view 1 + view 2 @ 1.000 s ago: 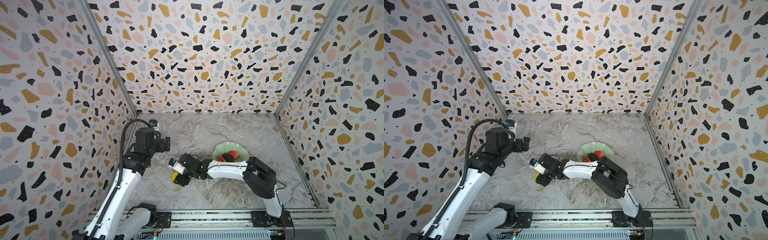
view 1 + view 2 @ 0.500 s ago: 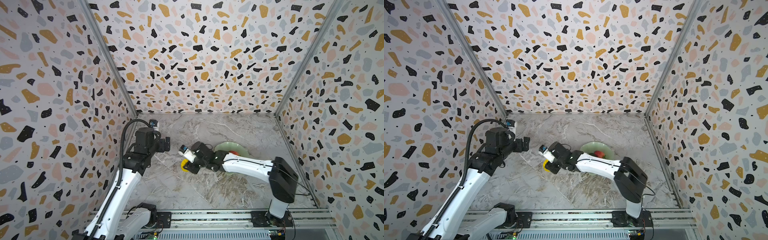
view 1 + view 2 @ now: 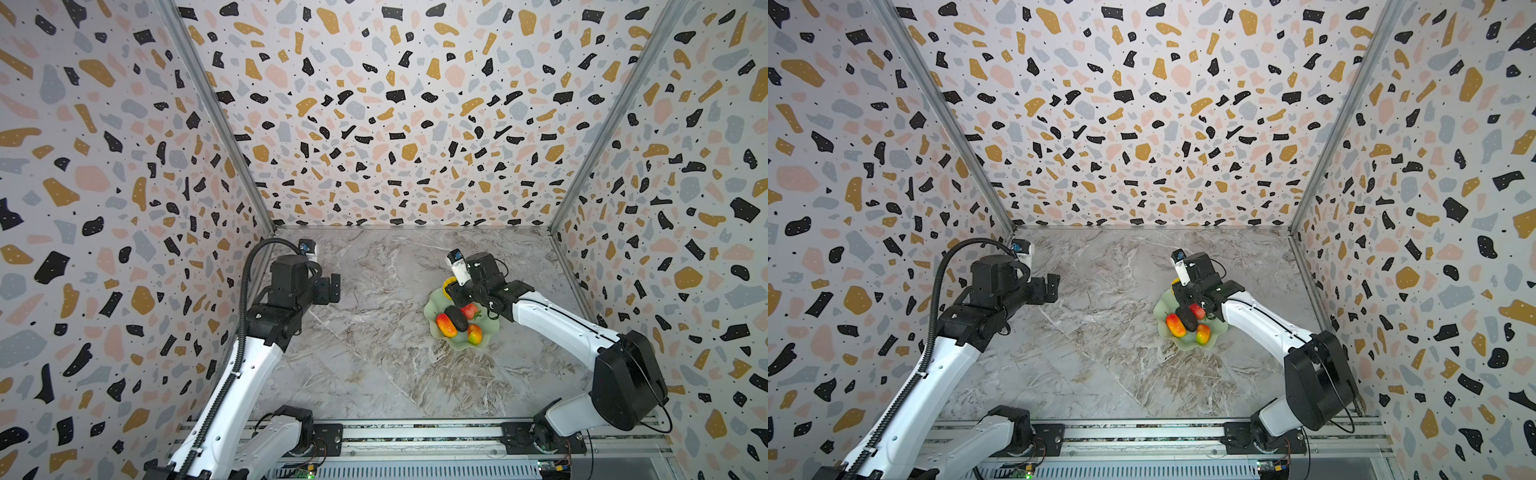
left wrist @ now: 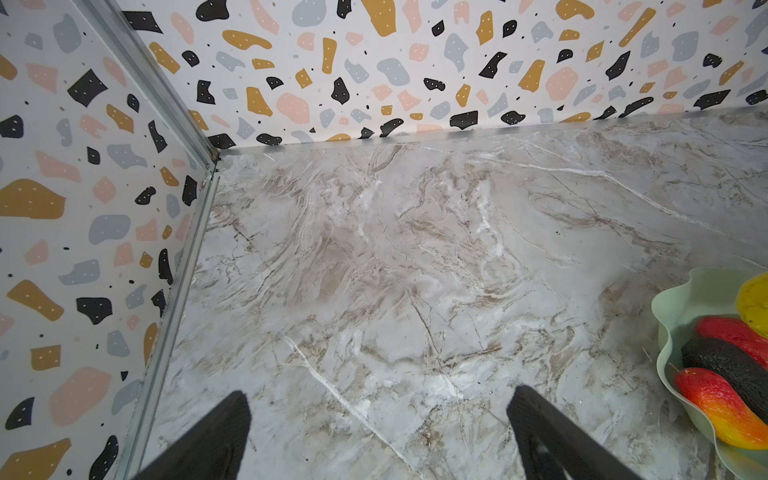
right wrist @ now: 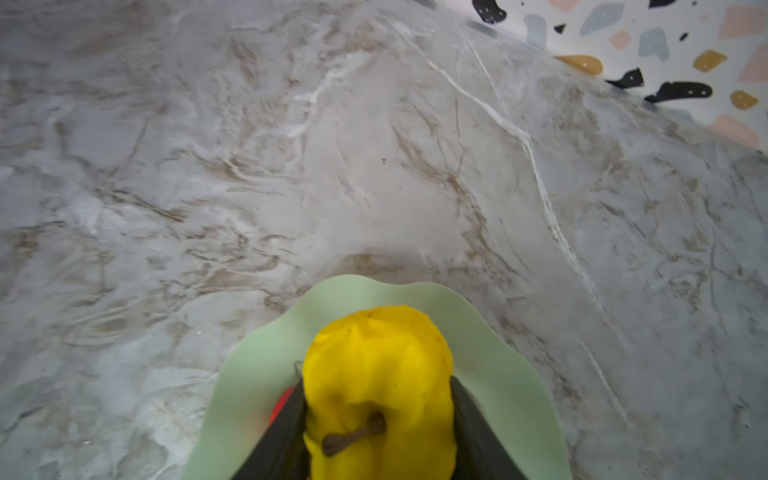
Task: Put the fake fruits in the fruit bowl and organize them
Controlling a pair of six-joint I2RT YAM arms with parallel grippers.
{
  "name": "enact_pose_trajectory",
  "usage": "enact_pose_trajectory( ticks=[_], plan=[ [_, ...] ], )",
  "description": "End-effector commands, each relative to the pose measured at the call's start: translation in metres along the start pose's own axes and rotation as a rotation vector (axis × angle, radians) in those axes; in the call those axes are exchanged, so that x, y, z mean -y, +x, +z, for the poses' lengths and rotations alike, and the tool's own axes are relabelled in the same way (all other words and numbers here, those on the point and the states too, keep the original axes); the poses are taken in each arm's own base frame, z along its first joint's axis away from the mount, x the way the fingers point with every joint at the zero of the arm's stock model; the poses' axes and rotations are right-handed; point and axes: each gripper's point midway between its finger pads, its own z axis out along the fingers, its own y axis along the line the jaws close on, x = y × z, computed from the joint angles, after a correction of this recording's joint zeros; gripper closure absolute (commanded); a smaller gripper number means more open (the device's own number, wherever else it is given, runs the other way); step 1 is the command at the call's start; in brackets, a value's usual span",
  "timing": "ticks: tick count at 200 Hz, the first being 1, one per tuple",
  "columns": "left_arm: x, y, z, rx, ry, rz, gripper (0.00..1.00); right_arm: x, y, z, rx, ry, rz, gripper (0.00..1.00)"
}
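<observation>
The pale green fruit bowl [image 3: 462, 348] [image 3: 1188, 344] sits on the marble floor, right of centre. In it lie a dark avocado [image 3: 456, 318] [image 3: 1186, 318], a red strawberry [image 3: 469, 311] [image 3: 1197, 310] and two red-yellow mangoes [image 3: 446, 325] [image 3: 474, 334]. My right gripper [image 3: 453, 291] [image 5: 377, 388] hangs over the bowl's far rim [image 5: 478, 332], shut on the bumpy yellow fruit [image 5: 378, 365] [image 3: 449, 285]. My left gripper [image 3: 334, 289] [image 4: 380, 395] hovers open near the left wall, nothing between its fingers. The left wrist view catches the bowl's rim [image 4: 660, 328], the avocado [image 4: 723, 365] and a mango [image 4: 723, 409].
Terrazzo-patterned walls [image 3: 374, 124] enclose the marble floor [image 3: 374, 353] on three sides. A metal rail [image 3: 415, 436] with both arm bases runs along the front edge. The left arm's black cable [image 3: 245, 291] loops above its wrist.
The right gripper has carried the yellow fruit from the floor's left-centre rightward to above the bowl's far rim. The left arm has stayed still.
</observation>
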Motion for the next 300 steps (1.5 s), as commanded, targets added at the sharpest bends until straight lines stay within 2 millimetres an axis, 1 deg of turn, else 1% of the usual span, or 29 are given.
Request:
enact_pose_trajectory(
  ticks=[1,22,66,85,103,111,118,134,145,154,169,184,201,215,228,230,237,245,247,251,256,265,271,272,279,285,286,300],
  plan=[
    [0.000,-0.004,-0.001,0.023,-0.003,0.000,0.01,0.020,-0.011,-0.003,0.034,0.047,-0.003,0.62],
    [0.000,-0.003,0.000,0.019,-0.003,0.001,0.00,0.027,-0.004,0.006,0.010,0.058,0.005,0.62],
    [0.000,-0.003,0.000,0.020,-0.006,0.004,0.00,0.024,0.017,0.028,-0.036,0.039,0.017,0.61],
    [0.000,-0.003,0.000,0.019,-0.005,0.004,0.01,0.024,0.023,0.033,-0.041,0.041,0.025,0.60],
    [0.000,-0.003,0.001,0.019,-0.005,0.002,0.00,0.025,0.026,0.036,-0.046,0.044,0.024,0.56],
    [0.000,-0.003,0.001,0.016,-0.005,0.003,0.00,0.024,0.027,0.036,-0.049,0.043,0.024,0.53],
    [0.000,-0.003,0.001,0.017,-0.006,0.004,0.00,0.024,0.027,0.036,-0.047,0.043,0.024,0.49],
    [0.000,-0.003,0.001,0.016,-0.006,0.004,0.00,0.024,0.027,0.033,-0.048,0.044,0.022,0.33],
    [0.000,-0.003,0.002,0.014,-0.008,0.005,0.00,0.026,0.023,0.028,-0.038,0.050,0.020,0.20],
    [0.000,-0.003,0.002,0.012,-0.008,0.006,0.01,0.027,0.018,0.022,-0.027,0.058,0.018,0.11],
    [0.001,-0.002,0.004,0.005,-0.005,0.011,0.01,0.030,0.006,0.008,0.001,0.077,0.011,0.00],
    [0.001,-0.005,0.005,0.012,-0.004,0.013,0.00,0.036,-0.010,-0.010,0.047,0.107,0.003,0.01],
    [0.002,-0.012,0.006,0.044,0.000,0.017,0.01,0.049,-0.028,-0.035,0.119,0.148,0.013,0.01],
    [-0.007,-0.018,0.005,0.096,-0.049,0.010,0.00,0.069,-0.039,-0.057,0.202,0.187,0.056,0.01],
    [-0.024,-0.023,0.004,0.156,-0.152,-0.004,0.00,0.096,-0.044,-0.079,0.308,0.245,0.113,0.01],
    [-0.028,-0.023,0.003,0.167,-0.171,-0.010,0.00,0.100,-0.042,-0.080,0.316,0.255,0.125,0.01],
    [-0.042,-0.025,0.001,0.204,-0.244,-0.044,0.01,0.116,-0.039,-0.094,0.381,0.297,0.162,0.01],
    [-0.053,-0.026,-0.002,0.242,-0.307,-0.079,0.00,0.137,-0.031,-0.107,0.450,0.362,0.219,0.01],
    [-0.055,-0.026,-0.003,0.251,-0.318,-0.085,0.00,0.142,-0.027,-0.109,0.461,0.381,0.237,0.01],
    [-0.059,-0.026,-0.005,0.269,-0.341,-0.096,0.00,0.153,-0.022,-0.118,0.502,0.424,0.269,0.01],
    [-0.064,-0.024,-0.006,0.292,-0.369,-0.108,0.00,0.164,-0.010,-0.123,0.530,0.472,0.307,0.01],
    [-0.072,-0.020,-0.007,0.343,-0.415,-0.124,0.00,0.181,0.007,-0.136,0.592,0.546,0.359,0.01],
    [-0.075,-0.013,-0.006,0.373,-0.435,-0.134,0.01,0.188,0.022,-0.138,0.613,0.579,0.391,0.01],
    [-0.076,-0.013,-0.006,0.380,-0.439,-0.135,0.01,0.189,0.022,-0.140,0.624,0.584,0.395,0.01],
    [-0.080,-0.006,-0.005,0.426,-0.465,-0.157,0.00,0.195,0.038,-0.142,0.647,0.614,0.421,0.01],
    [-0.082,0.004,-0.002,0.458,-0.476,-0.169,0.00,0.198,0.049,-0.143,0.663,0.641,0.444,0.01],
    [-0.082,0.003,-0.003,0.472,-0.475,-0.174,0.00,0.198,0.051,-0.143,0.665,0.644,0.446,0.01],
    [-0.084,0.027,0.007,0.531,-0.480,-0.207,0.00,0.196,0.071,-0.140,0.705,0.677,0.442,0.01]
  ],
)
